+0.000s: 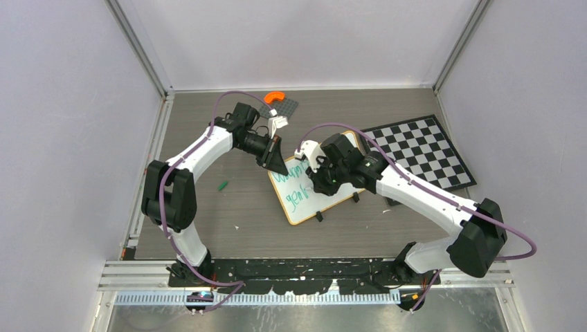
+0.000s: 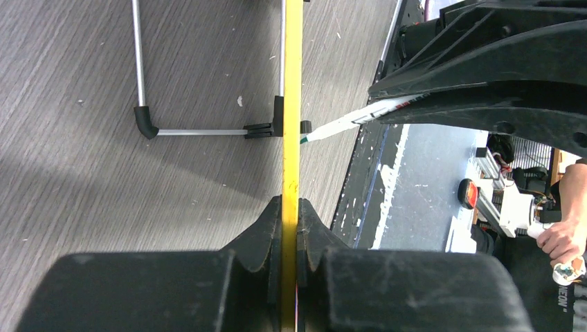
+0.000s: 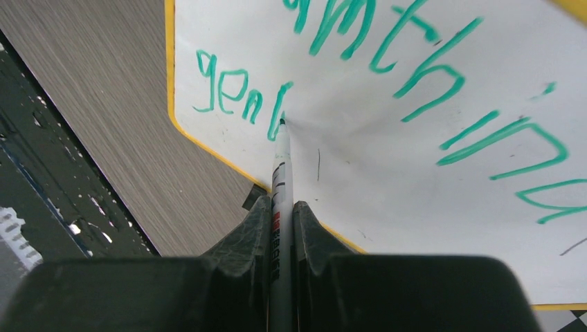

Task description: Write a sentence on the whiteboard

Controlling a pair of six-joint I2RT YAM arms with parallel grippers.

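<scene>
The whiteboard (image 1: 302, 202) stands tilted at mid-table on its silver wire stand (image 2: 142, 83). My left gripper (image 1: 275, 162) is shut on the board's yellow frame edge (image 2: 292, 104), which runs edge-on between the jaws (image 2: 291, 214). My right gripper (image 1: 320, 181) is shut on a white marker (image 3: 280, 166), whose tip touches the board (image 3: 374, 166). The green sentence (image 3: 408, 76) reads about "…armth in a" on the first line. The second line, "gent" (image 3: 239, 100), ends at the marker tip. The marker also shows in the left wrist view (image 2: 353, 119).
A black-and-white checkerboard (image 1: 422, 152) lies to the right of the whiteboard. An orange piece (image 1: 275, 97) sits on a grey plate (image 1: 287, 108) at the back. A small green cap (image 1: 223, 185) lies on the table to the left. A person's hand (image 2: 564, 238) shows beyond the table edge.
</scene>
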